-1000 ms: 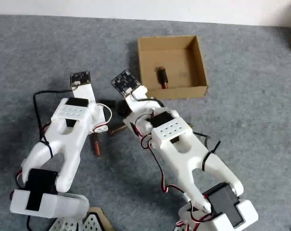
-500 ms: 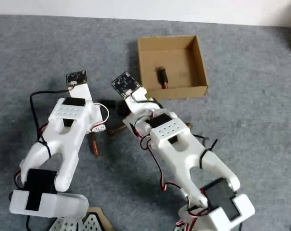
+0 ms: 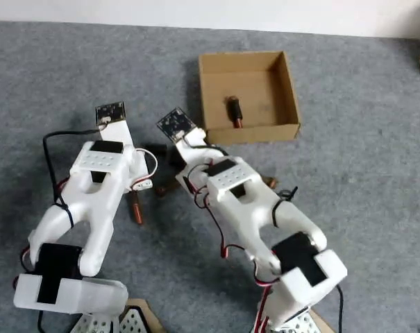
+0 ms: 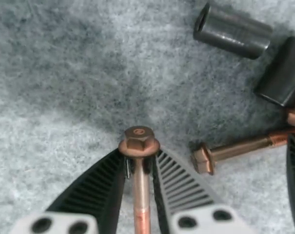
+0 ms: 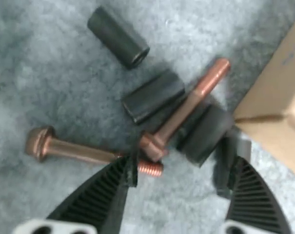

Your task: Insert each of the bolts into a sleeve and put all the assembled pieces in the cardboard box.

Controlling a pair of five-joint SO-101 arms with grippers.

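Left wrist view is showing the left gripper clenching a bolt just under its hex head, a sound hold for something stiff, smooth and probably weighty, while the right gripper is hanging open over loose sleeves beside the cardboard box.

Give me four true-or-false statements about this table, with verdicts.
1. The left arm's jaws are shut on a copper-coloured hex-head bolt. True.
2. The brown cardboard box is empty. False: one bolt-in-sleeve piece lies inside.
3. The right arm's jaws stand open above a loose copper bolt and dark cylindrical metal sleeves. True.
4. Every sleeve outside the box holds a bolt. False: one sleeve lies hollow, apart from the bolts.
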